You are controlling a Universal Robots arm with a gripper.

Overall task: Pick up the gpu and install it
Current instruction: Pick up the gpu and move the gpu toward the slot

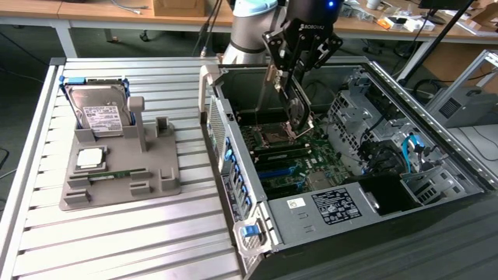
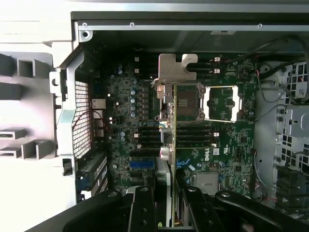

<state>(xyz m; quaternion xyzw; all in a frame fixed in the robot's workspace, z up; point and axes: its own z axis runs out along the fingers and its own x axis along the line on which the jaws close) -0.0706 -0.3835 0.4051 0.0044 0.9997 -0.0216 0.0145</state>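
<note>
Gpu (image 1: 295,111) is well apart from the grey holder (image 1: 160,175) at the exterior view's left, where a hard drive (image 1: 97,108) and memory stick (image 1: 116,174) sit on the slatted bench (image 1: 116,245). Further right, inside the open computer case (image 1: 327,210), it hangs upright over the motherboard (image 1: 300,169), clamped in the end effector (image 1: 293,74).

White letters on the black body of the gripper (image 1: 293,111) spell a brand that reads as ROBOTIQ (the first letter is unclear). On the motherboard (image 2: 227,145), white print near the memory slots (image 2: 193,135) reads DELL. The power supply label (image 1: 336,205) and the hard drive label (image 1: 105,119) carry print too small to read.
</note>
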